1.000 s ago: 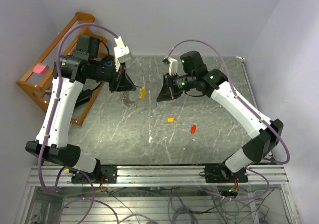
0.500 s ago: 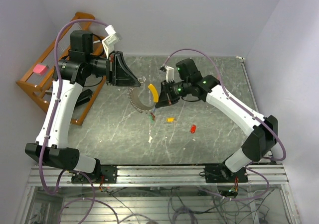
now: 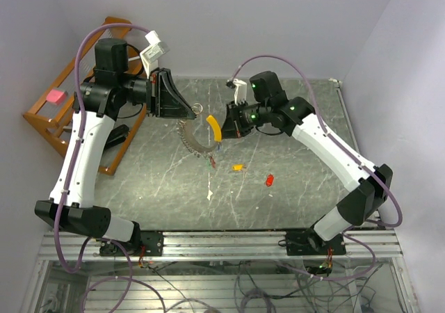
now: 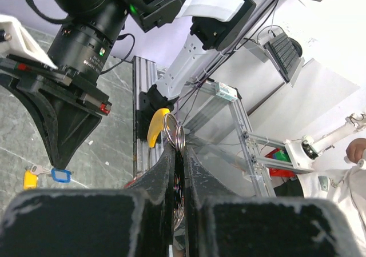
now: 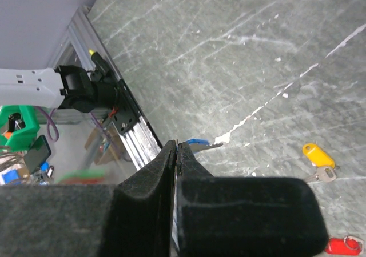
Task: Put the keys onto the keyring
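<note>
My left gripper (image 3: 189, 113) is shut on the silver rings of the keyring (image 3: 198, 109) and holds it above the table. The keyring's chain (image 3: 191, 140) hangs in a curve with the yellow banana piece (image 3: 215, 127) on it. In the left wrist view the rings (image 4: 173, 132) stick out past my shut left gripper (image 4: 174, 148), with the banana piece (image 4: 155, 125) beside them. My right gripper (image 3: 224, 135) is shut on a blue key (image 5: 197, 145), close to the right of the banana piece. A yellow key (image 3: 238, 167) and a red key (image 3: 269, 180) lie on the table.
A wooden rack (image 3: 69, 104) with a pink block (image 3: 54, 96) stands off the table's left edge. A small dark piece (image 3: 211, 163) hangs at the chain's low end. A white mark (image 3: 210, 195) is on the grey marbled table (image 3: 299, 209). The aluminium rail (image 3: 222, 240) runs along the near edge.
My left gripper has lifted the keyring higher and turned, so the chain now hangs. My right gripper came in toward the banana piece with the blue key, then drew back slightly.
</note>
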`<state>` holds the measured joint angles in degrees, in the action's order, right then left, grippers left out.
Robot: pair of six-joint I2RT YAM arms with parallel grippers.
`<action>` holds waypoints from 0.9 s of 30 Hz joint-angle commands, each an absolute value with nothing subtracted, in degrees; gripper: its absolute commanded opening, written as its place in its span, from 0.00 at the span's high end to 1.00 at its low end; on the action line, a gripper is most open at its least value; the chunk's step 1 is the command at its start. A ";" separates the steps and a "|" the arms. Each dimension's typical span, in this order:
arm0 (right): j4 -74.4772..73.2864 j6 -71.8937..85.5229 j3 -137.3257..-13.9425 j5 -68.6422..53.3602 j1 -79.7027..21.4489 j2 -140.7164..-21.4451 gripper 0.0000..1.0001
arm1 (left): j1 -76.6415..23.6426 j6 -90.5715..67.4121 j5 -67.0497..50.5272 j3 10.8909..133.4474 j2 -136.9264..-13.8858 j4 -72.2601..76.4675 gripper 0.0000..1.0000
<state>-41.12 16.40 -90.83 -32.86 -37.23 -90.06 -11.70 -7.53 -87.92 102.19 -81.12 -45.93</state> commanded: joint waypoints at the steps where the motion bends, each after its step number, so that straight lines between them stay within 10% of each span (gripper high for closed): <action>1: -43.05 14.95 -96.11 -30.51 -37.05 -88.37 1.00 | -11.33 -8.47 -89.85 103.94 -81.15 -44.02 0.93; 27: -23.10 21.53 -72.82 -32.40 -41.52 -97.05 1.00 | -11.24 -15.25 -80.47 104.20 -80.80 -34.77 0.93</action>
